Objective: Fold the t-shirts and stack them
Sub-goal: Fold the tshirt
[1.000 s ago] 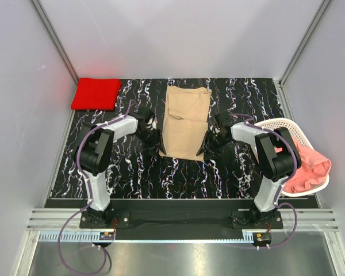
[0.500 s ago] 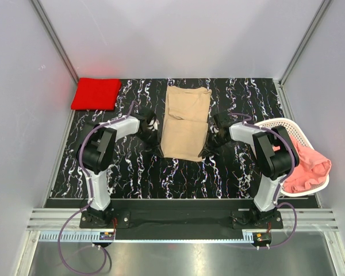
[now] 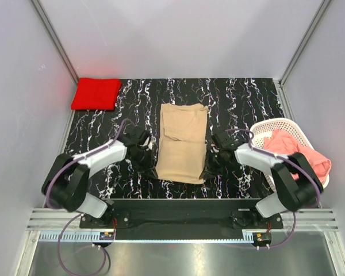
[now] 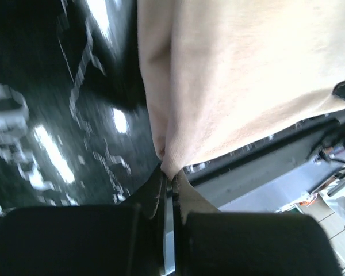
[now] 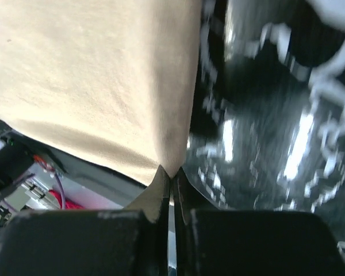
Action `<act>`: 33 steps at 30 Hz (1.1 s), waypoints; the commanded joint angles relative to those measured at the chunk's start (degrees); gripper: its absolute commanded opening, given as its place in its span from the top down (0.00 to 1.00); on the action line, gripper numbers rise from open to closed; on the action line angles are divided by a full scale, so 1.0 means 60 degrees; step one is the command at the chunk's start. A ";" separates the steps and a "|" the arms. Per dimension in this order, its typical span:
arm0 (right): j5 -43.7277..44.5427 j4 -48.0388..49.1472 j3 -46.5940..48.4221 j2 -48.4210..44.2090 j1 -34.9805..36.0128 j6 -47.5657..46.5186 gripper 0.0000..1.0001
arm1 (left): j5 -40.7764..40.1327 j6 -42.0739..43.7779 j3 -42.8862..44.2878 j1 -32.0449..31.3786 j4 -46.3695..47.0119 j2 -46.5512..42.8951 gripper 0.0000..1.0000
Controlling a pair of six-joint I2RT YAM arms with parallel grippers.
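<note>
A tan t-shirt (image 3: 181,144), folded into a long strip, lies in the middle of the black marbled table. My left gripper (image 3: 152,165) is shut on the strip's near left corner. In the left wrist view, my left gripper (image 4: 168,175) pinches a tip of tan cloth (image 4: 247,69). My right gripper (image 3: 207,167) is shut on the near right corner. The right wrist view shows my right gripper (image 5: 172,175) biting the cloth (image 5: 92,75). A folded red t-shirt (image 3: 96,94) rests at the far left corner. A salmon-pink t-shirt (image 3: 324,162) lies crumpled in the basket.
A white lattice basket (image 3: 276,122) stands at the table's right edge, beside my right arm. Grey walls close in the table on the left, far and right sides. The arm bases and a metal rail run along the near edge.
Both grippers have shut on the tan t-shirt's near corners. Both arms have drawn back toward the near edge, and the shirt has slid that way with them.
</note>
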 commanded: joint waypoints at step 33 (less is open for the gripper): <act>-0.0238 -0.4428 1.1623 0.5451 -0.2451 -0.2369 1.00 | -0.0044 0.0312 1.1543 0.1934 -0.3837 0.5394 1.00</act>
